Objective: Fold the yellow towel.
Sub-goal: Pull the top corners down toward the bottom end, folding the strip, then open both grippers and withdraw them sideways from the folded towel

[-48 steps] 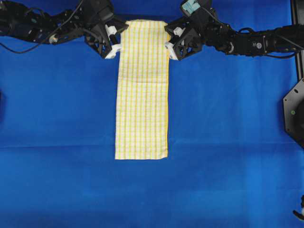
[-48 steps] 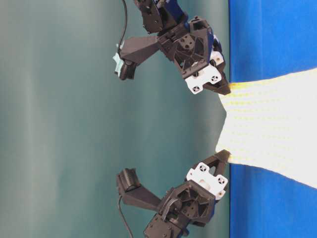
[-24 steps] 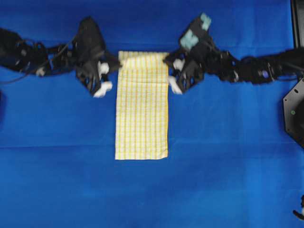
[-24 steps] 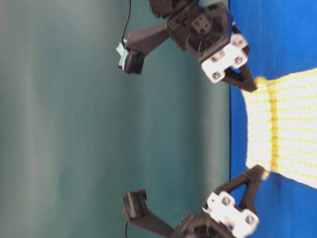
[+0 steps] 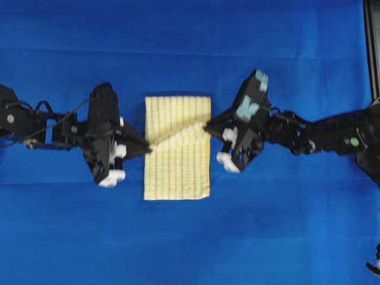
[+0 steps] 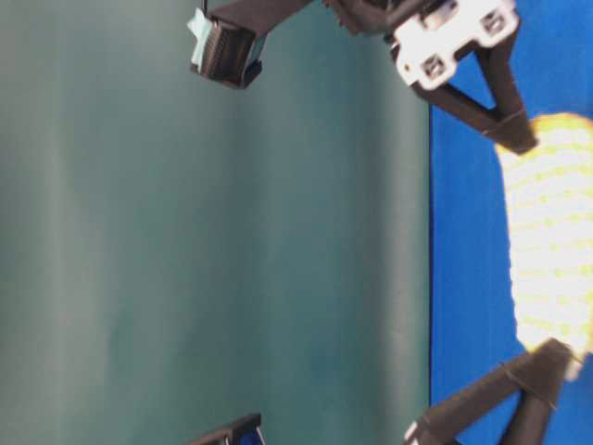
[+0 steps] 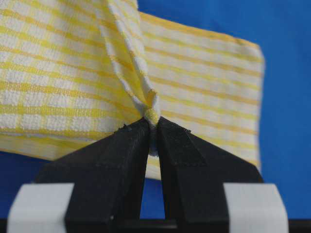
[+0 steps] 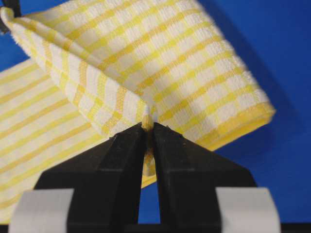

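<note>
The yellow towel lies mid-table on the blue cloth, its far part lifted and carried over the near part. My left gripper is shut on the towel's left corner, and my right gripper is shut on the right corner. In the left wrist view the black fingertips pinch a bunched yellow hem of the towel. The right wrist view shows the same pinch, the right gripper holding the towel with the folded flap hanging above the lower layer. At table level the towel sags between both grippers.
A plain blue cloth covers the whole table. A black mount stands at the right edge, behind the right arm. The green wall fills the left of the table-level view.
Both grippers have carried the towel's far edge from the back of the table toward the front, doubling the towel over itself. The visible towel is now about half as long.
</note>
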Tool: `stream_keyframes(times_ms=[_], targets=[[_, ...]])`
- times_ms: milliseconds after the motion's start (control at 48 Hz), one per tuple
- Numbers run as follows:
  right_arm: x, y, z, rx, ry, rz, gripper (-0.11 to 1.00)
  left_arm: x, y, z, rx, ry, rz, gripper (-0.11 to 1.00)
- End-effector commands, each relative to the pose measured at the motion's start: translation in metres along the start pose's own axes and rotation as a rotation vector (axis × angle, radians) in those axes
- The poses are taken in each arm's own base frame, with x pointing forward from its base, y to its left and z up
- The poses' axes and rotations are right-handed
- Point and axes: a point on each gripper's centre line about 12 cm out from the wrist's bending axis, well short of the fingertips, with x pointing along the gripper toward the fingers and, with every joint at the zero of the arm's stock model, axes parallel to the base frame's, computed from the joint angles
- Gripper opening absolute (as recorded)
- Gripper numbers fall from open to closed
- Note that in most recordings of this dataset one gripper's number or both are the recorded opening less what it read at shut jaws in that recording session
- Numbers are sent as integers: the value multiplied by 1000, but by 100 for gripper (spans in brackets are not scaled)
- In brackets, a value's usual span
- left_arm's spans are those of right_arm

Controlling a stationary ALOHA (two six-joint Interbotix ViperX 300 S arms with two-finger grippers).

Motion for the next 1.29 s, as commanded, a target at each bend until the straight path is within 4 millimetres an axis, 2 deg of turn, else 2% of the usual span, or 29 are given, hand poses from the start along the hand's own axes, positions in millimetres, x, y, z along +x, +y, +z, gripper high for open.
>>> stream_keyframes(times_ms=[0, 229, 500, 771, 1125, 1271], targets=[[-8, 15, 4, 15, -27, 34, 6, -4, -14, 6, 6, -24, -38, 4], [-14, 30, -9, 21, -15, 56, 6, -3, -31, 2, 28, -14, -80, 4], [-10, 33, -17, 8, 7, 57, 6, -1, -29, -7, 33, 21, -71, 4], [-5, 34, -26, 1, 31, 46, 6, 12, -31, -20, 45, 61, -68, 4], [-5, 39, -27, -7, 41, 61, 6, 11, -29, -17, 61, 57, -64, 4], [-5, 40, -26, -7, 41, 63, 7, 6, -28, -10, 70, 35, -63, 5]])
